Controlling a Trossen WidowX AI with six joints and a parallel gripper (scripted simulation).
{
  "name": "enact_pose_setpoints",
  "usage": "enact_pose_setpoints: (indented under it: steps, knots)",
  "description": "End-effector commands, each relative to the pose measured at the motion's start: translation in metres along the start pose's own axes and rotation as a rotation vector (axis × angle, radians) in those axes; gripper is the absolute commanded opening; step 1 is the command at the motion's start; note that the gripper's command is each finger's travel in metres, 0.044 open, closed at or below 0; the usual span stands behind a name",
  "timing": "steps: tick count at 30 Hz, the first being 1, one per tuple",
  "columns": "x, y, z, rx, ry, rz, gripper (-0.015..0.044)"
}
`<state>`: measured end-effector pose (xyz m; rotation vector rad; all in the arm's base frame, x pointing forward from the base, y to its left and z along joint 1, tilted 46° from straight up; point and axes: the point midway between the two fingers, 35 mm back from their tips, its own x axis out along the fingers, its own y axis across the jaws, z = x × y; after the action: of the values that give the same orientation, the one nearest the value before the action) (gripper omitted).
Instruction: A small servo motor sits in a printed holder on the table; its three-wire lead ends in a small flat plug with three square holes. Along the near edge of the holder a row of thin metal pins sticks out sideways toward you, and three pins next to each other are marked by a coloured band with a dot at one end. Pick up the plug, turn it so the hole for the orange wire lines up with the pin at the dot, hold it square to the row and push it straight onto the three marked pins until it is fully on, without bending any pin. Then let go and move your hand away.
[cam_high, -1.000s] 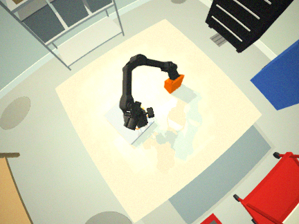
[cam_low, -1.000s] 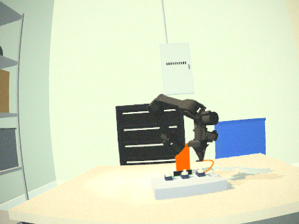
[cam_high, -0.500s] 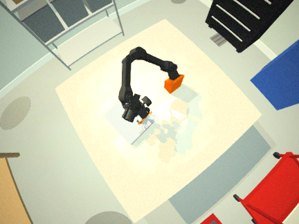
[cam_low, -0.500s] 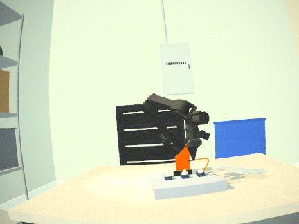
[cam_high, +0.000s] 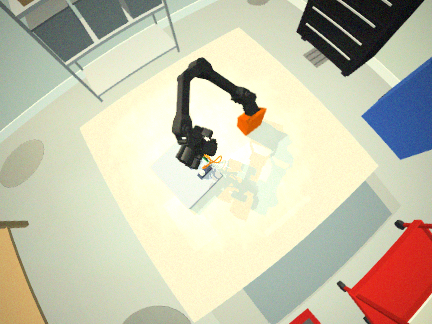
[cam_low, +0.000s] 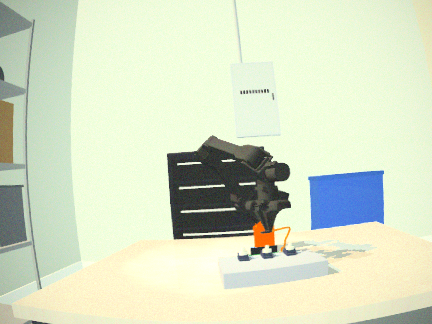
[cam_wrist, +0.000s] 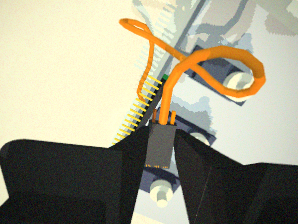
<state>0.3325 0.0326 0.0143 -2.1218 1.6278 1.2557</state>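
My gripper (cam_low: 268, 230) (cam_wrist: 161, 133) is shut on the dark grey plug (cam_wrist: 161, 145), above the holder. The orange lead (cam_wrist: 235, 54) leaves the plug's upper end in the wrist view and loops up and right; small orange marks show along its lower end. The pale holder (cam_high: 186, 186) (cam_low: 275, 273) (cam_wrist: 227, 125) lies below. The row of yellow pins (cam_wrist: 135, 117) runs diagonally left of the plug, partly behind the left finger, with a gap between plug and visible pins. A small green spot (cam_wrist: 165, 77) shows at the row's upper end. The coloured band and dot cannot be made out clearly.
Several dark blocks with white round tops (cam_high: 204, 172) (cam_low: 243, 256) (cam_wrist: 161, 191) stand on the holder, below and beside the plug. An orange block (cam_high: 251, 122) (cam_low: 263, 237) is at the arm's base. The tabletop (cam_high: 150, 225) (cam_low: 150, 270) surrounds the holder.
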Motion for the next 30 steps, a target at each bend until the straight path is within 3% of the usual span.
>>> enact_pose_setpoints:
  steps: [1, 30]
  knots:
    - [0.003, 0.012, -0.002, -0.129, 0.003, 0.008, 0.0]
    - [0.013, 0.093, -0.013, -1.065, -0.001, 0.017, 0.0]
